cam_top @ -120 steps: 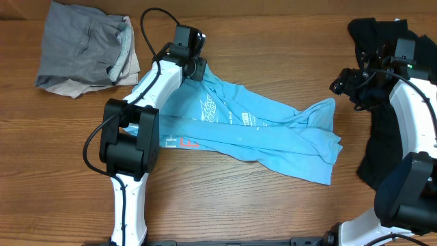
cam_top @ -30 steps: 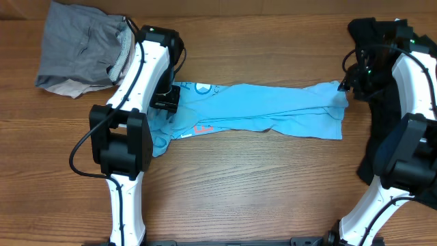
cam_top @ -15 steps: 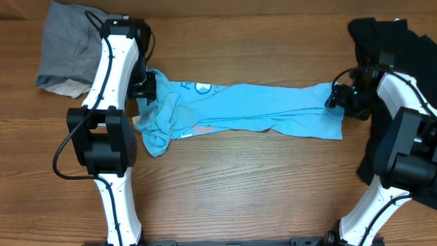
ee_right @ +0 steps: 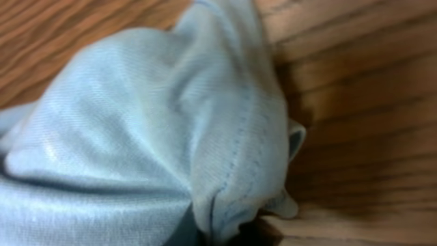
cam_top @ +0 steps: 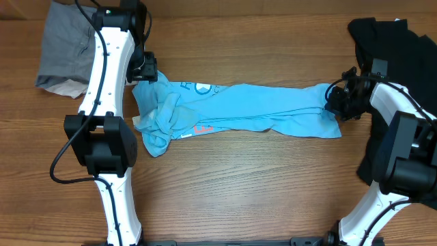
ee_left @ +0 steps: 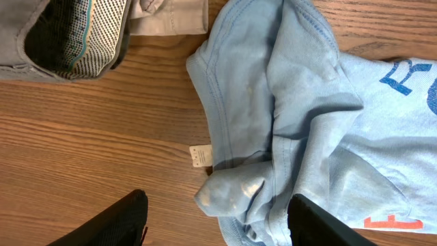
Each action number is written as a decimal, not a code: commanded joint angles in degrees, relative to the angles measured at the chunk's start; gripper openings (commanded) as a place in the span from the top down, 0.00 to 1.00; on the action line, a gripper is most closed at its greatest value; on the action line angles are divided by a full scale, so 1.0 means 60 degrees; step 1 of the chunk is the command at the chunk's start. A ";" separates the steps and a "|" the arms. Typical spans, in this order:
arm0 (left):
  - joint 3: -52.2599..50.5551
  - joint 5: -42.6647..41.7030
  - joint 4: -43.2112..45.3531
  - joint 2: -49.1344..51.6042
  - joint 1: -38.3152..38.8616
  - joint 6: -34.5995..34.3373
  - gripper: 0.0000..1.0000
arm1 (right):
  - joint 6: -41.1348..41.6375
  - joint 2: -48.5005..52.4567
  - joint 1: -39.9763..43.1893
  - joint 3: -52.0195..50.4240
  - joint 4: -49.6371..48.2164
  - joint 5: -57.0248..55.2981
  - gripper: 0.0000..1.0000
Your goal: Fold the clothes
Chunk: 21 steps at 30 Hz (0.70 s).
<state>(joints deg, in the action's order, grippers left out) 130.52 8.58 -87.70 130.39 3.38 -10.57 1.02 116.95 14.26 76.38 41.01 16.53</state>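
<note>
The light blue T-shirt (cam_top: 252, 109) lies stretched in a long band across the table, and its left end is bunched in a heap (cam_top: 160, 119). My left gripper (cam_top: 141, 68) hovers open just above and left of that heap. In the left wrist view its black fingers (ee_left: 116, 222) stand wide apart over the collar and its white tag (ee_left: 199, 156), holding nothing. My right gripper (cam_top: 336, 101) is shut on the T-shirt's right end. The right wrist view shows the blue hem (ee_right: 246, 137) gathered into the jaws at the bottom edge.
A pile of grey and beige clothes (cam_top: 68, 48) sits at the back left, close to the left arm. A black garment (cam_top: 382, 34) lies along the right side under the right arm. Bare wood table (cam_top: 239, 191) spreads in front of the shirt.
The left gripper has moved up and left away from the shirt, leaving its left end bunched. The right gripper came down onto the shirt's right end and shut on it.
</note>
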 commanded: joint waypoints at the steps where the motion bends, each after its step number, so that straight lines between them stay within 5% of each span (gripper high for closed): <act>1: 0.0240 -0.0117 0.0015 -0.0321 0.0044 0.0044 0.32 | 0.0302 0.0448 0.0215 -0.0058 0.0117 0.0266 0.96; 13: 0.0240 -0.0113 0.0073 -0.0321 -0.0204 0.0044 0.31 | 0.0000 0.0350 0.2473 0.3279 0.2575 0.0270 0.96; 21: 0.0240 -0.0109 0.0018 -0.0321 -0.0204 0.0047 0.30 | -0.0495 0.0135 0.1100 0.4262 0.4302 0.0259 0.96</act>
<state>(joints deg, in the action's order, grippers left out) 130.54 8.58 -87.81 130.39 2.50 -10.57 -0.27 119.63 26.83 100.40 64.79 17.72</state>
